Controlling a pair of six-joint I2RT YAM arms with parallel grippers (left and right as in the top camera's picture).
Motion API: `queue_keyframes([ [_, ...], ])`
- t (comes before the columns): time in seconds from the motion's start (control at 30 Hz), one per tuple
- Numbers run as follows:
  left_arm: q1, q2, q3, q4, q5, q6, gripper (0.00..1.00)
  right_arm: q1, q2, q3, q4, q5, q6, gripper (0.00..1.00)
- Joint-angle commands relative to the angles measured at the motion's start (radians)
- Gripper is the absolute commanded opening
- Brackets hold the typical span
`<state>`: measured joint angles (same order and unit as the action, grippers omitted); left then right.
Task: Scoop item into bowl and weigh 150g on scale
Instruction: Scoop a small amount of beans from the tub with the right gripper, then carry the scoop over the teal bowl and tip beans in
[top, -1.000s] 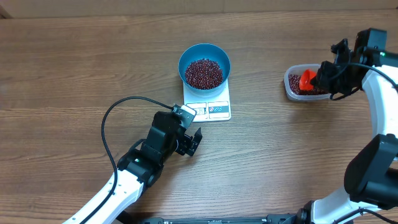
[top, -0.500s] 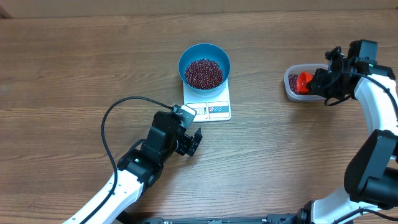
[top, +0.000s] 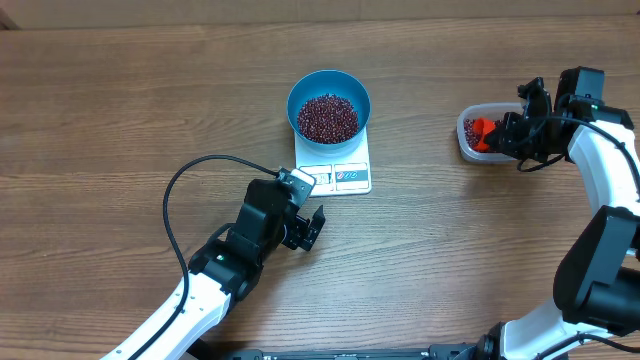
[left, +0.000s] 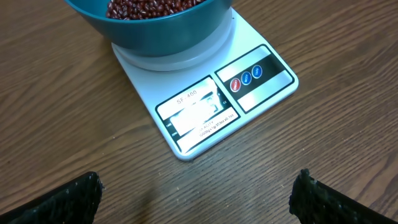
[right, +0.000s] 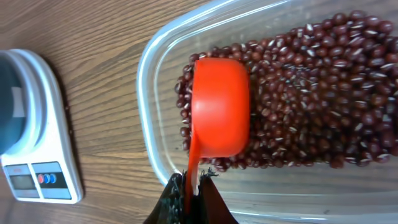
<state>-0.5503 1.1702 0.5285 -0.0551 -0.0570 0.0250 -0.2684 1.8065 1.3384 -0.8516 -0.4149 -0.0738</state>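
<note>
A blue bowl (top: 329, 104) full of dark red-brown beans (top: 328, 117) stands on the white scale (top: 340, 172); the left wrist view shows the bowl (left: 155, 18) on the scale (left: 205, 106) too. My left gripper (top: 312, 228) is held open above the table just below and left of the scale, nothing between its fingers. My right gripper (right: 191, 186) is shut on the handle of an orange scoop (right: 219, 115), which is tipped on its side on the beans (right: 311, 93) inside a clear plastic container (top: 474, 147) at the right.
A black cable (top: 190, 180) loops over the table left of the left arm. The container (right: 146, 81) sits apart from the scale (right: 43, 143), with bare wood between them.
My right gripper has shifted left and down over the container, lowering the scoop into the beans. The left arm, bowl and scale have not moved.
</note>
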Motion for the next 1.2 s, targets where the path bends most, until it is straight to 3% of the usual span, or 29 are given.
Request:
queue_keyframes([
  [0.0,-0.005,0.008,-0.005,0.003,-0.002,-0.013,1.0,-0.004,0.008,-0.01,-0.006,-0.076,-0.005,0.04],
  [0.37,-0.005,0.008,-0.005,0.003,-0.002,-0.013,1.0,-0.132,0.008,-0.008,-0.021,-0.259,0.028,0.04],
  [0.73,-0.005,0.008,-0.005,0.003,-0.002,-0.013,1.0,-0.29,0.008,-0.008,-0.041,-0.578,-0.031,0.04],
  [1.17,-0.005,0.008,-0.005,0.003,-0.002,-0.013,1.0,-0.236,0.008,-0.001,-0.039,-0.785,-0.039,0.04],
])
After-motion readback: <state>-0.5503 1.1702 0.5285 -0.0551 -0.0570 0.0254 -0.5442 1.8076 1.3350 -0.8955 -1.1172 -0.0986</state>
